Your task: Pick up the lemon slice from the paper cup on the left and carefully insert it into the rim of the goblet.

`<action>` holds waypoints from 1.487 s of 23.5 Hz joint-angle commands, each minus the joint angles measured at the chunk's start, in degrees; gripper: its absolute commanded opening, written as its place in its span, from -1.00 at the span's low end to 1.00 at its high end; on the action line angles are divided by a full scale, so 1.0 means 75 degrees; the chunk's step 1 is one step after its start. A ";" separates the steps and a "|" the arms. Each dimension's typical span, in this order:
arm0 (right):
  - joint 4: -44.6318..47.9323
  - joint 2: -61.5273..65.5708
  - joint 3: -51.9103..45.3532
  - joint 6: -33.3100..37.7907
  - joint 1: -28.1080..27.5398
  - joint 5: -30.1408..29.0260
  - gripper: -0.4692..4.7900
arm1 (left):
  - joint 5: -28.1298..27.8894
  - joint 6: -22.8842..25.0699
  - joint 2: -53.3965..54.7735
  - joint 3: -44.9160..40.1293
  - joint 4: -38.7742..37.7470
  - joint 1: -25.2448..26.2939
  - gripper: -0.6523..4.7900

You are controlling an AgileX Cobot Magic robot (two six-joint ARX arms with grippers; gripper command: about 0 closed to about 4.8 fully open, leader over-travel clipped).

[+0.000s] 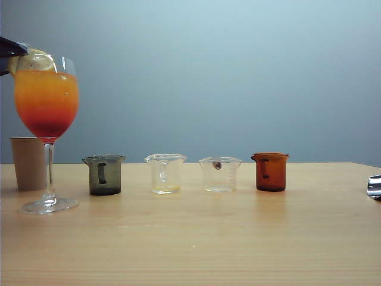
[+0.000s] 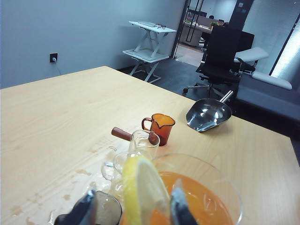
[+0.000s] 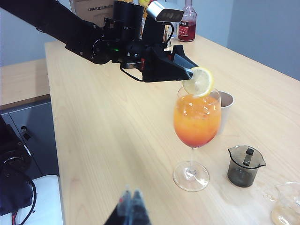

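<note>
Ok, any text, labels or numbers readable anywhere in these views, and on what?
"120ML": on the cardboard box behind the left arm; the rest of that line is blurred.
Bottle label: white lettering, too small to read.
Clear beaker: graduation marks, too faint to read.
Nothing else legible.

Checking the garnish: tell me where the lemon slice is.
The lemon slice sits on the goblet rim, exterior view's far left, between the open left gripper fingers.
</note>
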 commanded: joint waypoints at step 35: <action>0.0102 0.0050 0.0023 -0.0020 0.0000 -0.0029 -0.84 | 0.0612 -0.0029 -0.0064 0.0038 0.0210 0.0015 -0.54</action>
